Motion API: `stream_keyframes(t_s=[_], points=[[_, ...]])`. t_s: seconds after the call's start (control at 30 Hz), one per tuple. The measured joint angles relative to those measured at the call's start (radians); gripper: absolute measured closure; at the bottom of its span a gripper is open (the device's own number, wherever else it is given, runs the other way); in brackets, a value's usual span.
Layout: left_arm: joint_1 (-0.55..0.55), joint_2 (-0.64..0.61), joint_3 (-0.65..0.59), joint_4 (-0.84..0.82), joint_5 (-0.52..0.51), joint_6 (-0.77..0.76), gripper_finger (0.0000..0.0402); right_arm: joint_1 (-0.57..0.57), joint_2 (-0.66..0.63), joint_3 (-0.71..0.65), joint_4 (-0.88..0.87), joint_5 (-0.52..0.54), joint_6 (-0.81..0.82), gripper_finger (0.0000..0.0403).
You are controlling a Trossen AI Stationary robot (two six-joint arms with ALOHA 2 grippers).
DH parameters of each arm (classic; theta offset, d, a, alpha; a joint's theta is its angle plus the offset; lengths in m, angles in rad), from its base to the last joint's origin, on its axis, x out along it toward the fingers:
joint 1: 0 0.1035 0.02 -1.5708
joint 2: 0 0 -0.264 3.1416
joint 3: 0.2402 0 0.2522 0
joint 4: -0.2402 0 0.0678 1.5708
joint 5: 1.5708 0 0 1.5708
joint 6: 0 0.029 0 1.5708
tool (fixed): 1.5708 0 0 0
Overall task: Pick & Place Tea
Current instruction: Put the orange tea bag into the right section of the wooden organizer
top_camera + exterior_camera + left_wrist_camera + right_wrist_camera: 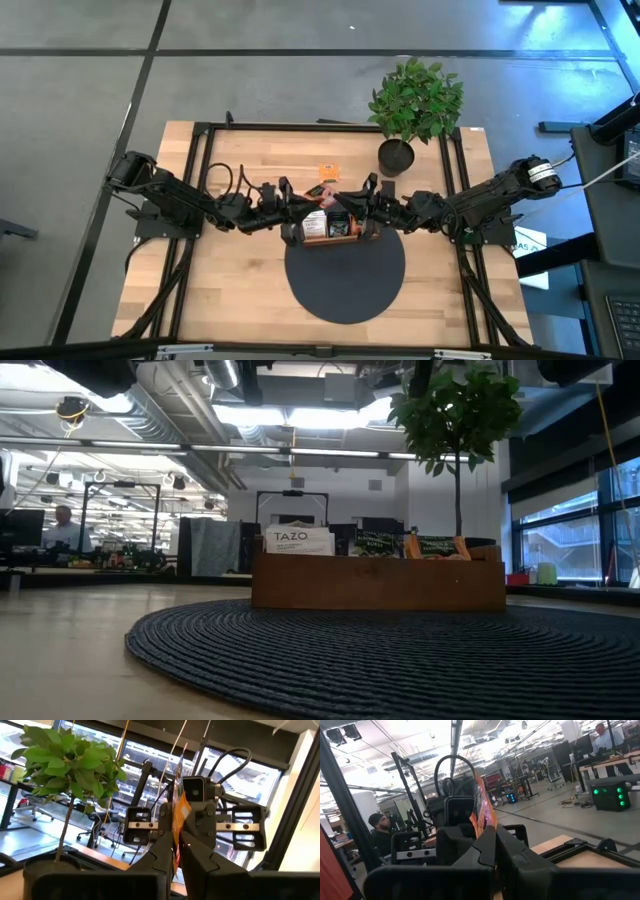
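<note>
Both grippers are meeting above the brown three-compartment wooden tray (343, 229), which is sitting at the far edge of the round black woven mat (345, 280). The left gripper (178, 851) is pinching its two dark fingers (161, 855) almost together on a thin orange tea sachet (180, 812), and the sachet is standing edge-on between them, its long axis running straight out past the fingertips. The right gripper (496, 836) is facing it from the opposite side with its jaws fully closed on an orange sachet (482, 810) of the same kind, which likewise is sticking up beyond the fingertips as a narrow sliver; whether both are gripping one and the same sachet I cannot tell for certain. Beyond the two grippers, on the bare wooden table (230, 290), another small orange sachet (329, 171) is lying flat, and a potted green plant (412, 105) is standing near it, toward the right arm's side. Below the grippers, white and dark tea packets (299, 541) are standing upright inside the tray. A seated person (381, 836) is showing in the room behind.
</note>
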Motion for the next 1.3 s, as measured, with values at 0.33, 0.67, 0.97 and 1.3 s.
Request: stream_keyframes(t_s=[0.33, 0.67, 0.97, 1.3], points=[[0.000, 0.000, 0.000, 0.012, 0.001, 0.006, 0.0397, 0.000, 0.000, 0.000, 0.001, 0.000, -0.002, 0.0386], [0.000, 0.000, 0.000, 0.011, 0.004, 0.037, 0.0398, 0.000, -0.010, 0.000, -0.003, -0.122, -0.027, 0.0330], [-0.001, -0.001, 0.000, -0.018, 0.094, -0.013, 0.0399, 0.000, -0.127, 0.000, -0.438, -0.166, 0.028, 0.0215], [0.014, -0.001, 0.045, -0.444, 0.165, -0.199, 0.0399, -0.020, -0.427, 0.000, -0.866, -0.323, 0.158, 0.0178]])
